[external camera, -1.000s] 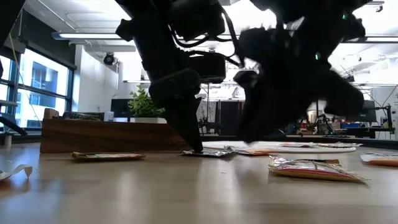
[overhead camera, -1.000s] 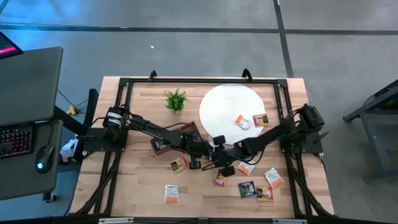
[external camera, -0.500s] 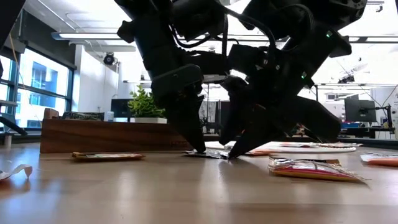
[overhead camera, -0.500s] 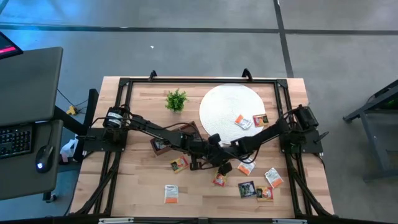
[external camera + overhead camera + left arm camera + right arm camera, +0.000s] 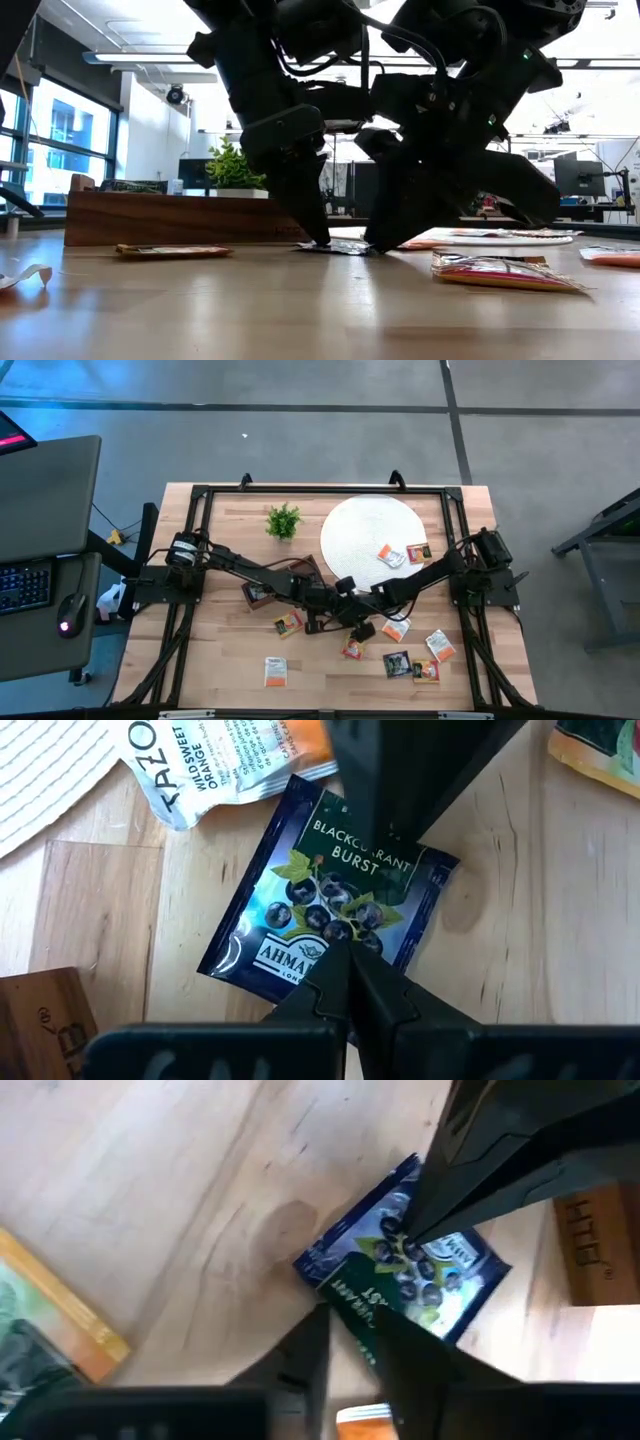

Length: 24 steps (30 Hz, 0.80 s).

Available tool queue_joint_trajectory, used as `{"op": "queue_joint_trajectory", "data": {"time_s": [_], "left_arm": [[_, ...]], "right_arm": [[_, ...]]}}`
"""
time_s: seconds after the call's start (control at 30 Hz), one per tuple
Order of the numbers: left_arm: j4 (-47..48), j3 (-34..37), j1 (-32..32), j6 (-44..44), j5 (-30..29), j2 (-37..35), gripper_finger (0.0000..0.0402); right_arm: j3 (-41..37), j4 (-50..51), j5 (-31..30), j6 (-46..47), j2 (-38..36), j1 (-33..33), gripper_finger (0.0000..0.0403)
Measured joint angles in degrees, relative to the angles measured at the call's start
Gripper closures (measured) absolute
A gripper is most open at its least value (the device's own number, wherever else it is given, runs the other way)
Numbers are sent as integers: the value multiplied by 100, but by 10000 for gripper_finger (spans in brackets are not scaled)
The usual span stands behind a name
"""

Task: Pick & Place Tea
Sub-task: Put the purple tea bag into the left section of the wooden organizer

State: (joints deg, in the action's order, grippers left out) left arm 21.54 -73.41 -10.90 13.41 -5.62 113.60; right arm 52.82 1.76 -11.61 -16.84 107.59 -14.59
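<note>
1. Blackcurrant tea sachet (image 5: 330, 915) lies flat on the tabletop (image 5: 220, 650), directly under both end effectors.
2. Left end effector (image 5: 345, 955): fingers closed together, tips pressing down on the sachet's middle, pinning it.
3. Right end effector (image 5: 345, 1325): fingers narrowly parted, straddling the sachet's edge opposite the left end effector; a firm grip cannot be confirmed.
4. Orange sachet (image 5: 235, 760) lies just beyond the pinned one.

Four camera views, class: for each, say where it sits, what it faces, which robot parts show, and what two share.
High: overhead, facing down on table; both arms.
Low: tabletop height, level; both arms descend.
Left wrist: on left arm; shut left pincer pins blackcurrant tea sachet.
Right wrist: on right arm; right pincer straddles its edge.
Both wrist views share that sachet.
</note>
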Motion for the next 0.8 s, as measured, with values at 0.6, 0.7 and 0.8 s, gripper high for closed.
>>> {"op": "queue_joint_trajectory", "data": {"time_s": [0.6, 0.7, 0.8], "left_arm": [[433, 13, -9, -15, -121, -474, 401], [558, 13, 0, 41, -153, -474, 401], [497, -9, -4, 109, -209, -372, 401]], "right_arm": [[-22, -256, -198, -411, -182, -45, 393], [-24, -243, -233, -481, -214, -39, 376], [-26, -171, -123, -475, -214, -41, 352]]}}
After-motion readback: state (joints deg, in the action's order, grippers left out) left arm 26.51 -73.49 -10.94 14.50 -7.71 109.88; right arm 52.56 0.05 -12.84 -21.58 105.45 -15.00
